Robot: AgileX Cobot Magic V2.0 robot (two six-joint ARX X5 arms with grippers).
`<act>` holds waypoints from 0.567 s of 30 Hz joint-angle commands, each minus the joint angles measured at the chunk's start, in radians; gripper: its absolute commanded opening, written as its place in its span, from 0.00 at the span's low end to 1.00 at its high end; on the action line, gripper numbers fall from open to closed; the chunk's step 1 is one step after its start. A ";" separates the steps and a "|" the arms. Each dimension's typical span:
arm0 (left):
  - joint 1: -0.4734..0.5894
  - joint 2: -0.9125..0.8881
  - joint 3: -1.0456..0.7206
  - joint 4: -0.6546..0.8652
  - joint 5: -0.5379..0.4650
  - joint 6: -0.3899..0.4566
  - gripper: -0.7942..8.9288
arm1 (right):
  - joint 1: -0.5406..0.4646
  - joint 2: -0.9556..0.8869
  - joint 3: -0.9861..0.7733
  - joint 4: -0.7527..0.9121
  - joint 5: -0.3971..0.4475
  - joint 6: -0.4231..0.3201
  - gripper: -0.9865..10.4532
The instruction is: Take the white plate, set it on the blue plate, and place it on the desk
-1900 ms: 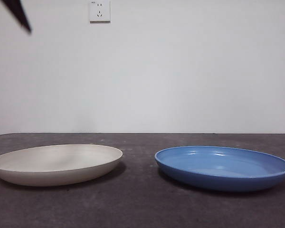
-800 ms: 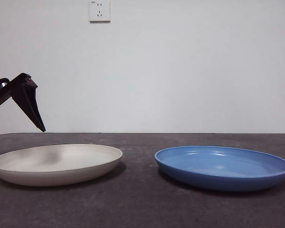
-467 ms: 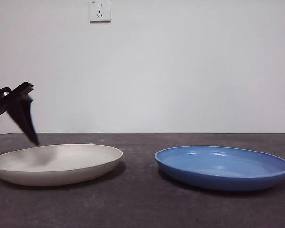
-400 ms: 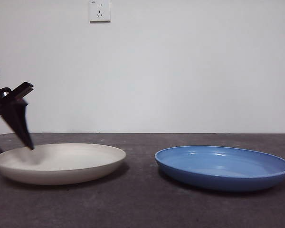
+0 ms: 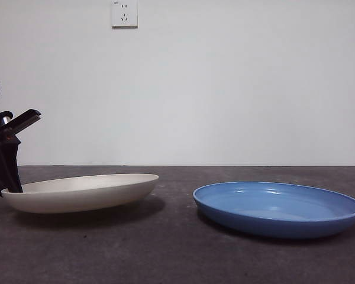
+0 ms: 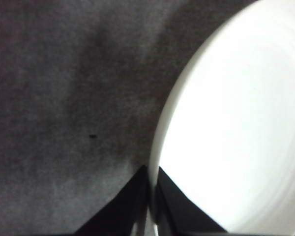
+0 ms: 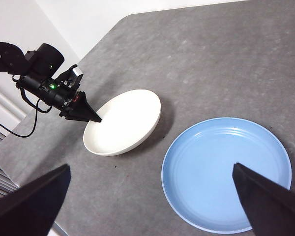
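- Since a moment ago my left gripper [image 5: 10,188] has dropped from above the white plate [image 5: 83,192] down onto its rim, and the plate itself has tipped: the edge nearest the blue plate sits higher off the desk [image 5: 177,254] and the whole thing has slid a bit toward the blue plate [image 5: 278,208].
- Fingers on that side are pinching the white plate's rim, one jaw on the inside and one on the outside; the left wrist view shows the rim [image 6: 157,162] running right between them.
- White plate is tilted, with its side nearest the blue plate raised off the desk.
- Blue plate lies flat on the desk, well apart from the white one, with a strip of bare tabletop between them.
- My right gripper [image 7: 152,196] hangs high above the blue plate, jaws spread wide with nothing in them.
- Wall socket [image 5: 124,13] is up on the wall behind the white plate.
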 commanded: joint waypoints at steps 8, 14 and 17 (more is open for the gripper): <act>-0.112 0.020 0.193 -0.150 0.002 -0.027 0.09 | 0.003 0.003 0.046 -0.031 0.006 0.010 0.58; -0.284 0.020 0.318 -0.194 -0.035 -0.061 0.09 | 0.003 0.003 0.137 -0.142 0.080 -0.045 0.58; -0.372 0.022 0.377 -0.192 -0.068 -0.083 0.09 | 0.003 0.003 0.204 -0.220 0.140 -0.085 0.58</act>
